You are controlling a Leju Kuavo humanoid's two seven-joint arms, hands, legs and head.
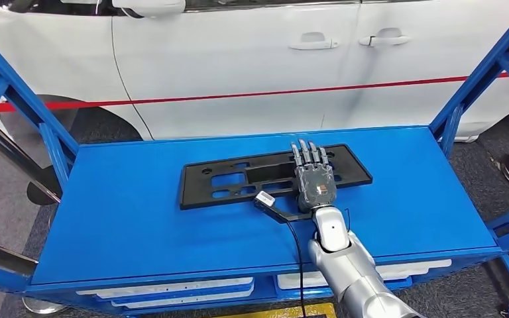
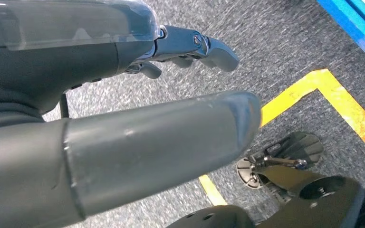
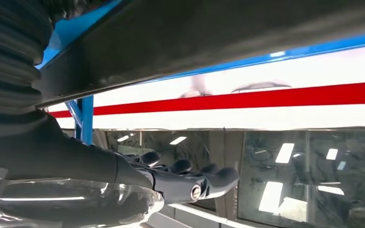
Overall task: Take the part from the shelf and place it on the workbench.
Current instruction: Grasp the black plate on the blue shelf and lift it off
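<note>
The part [image 1: 238, 179] is a long, flat black plate with cut-outs. It is held up over the middle of the blue shelf top [image 1: 139, 225]. My right hand [image 1: 313, 177] reaches over its right half, palm down, with the fingers stretched straight across the plate toward the far edge. In the right wrist view the dark plate [image 3: 218, 42] runs close along the hand [image 3: 171, 178], whose fingers are straight and grip it. My left hand [image 2: 138, 118] hangs over the grey floor, thumb and fingers apart and holding nothing.
A white car [image 1: 238, 59] with a red stripe stands right behind the shelf. Blue frame posts rise at the left [image 1: 13, 99] and right [image 1: 477, 79]. White trays [image 1: 172, 289] sit under the top. Yellow tape [image 2: 313, 90] marks the floor.
</note>
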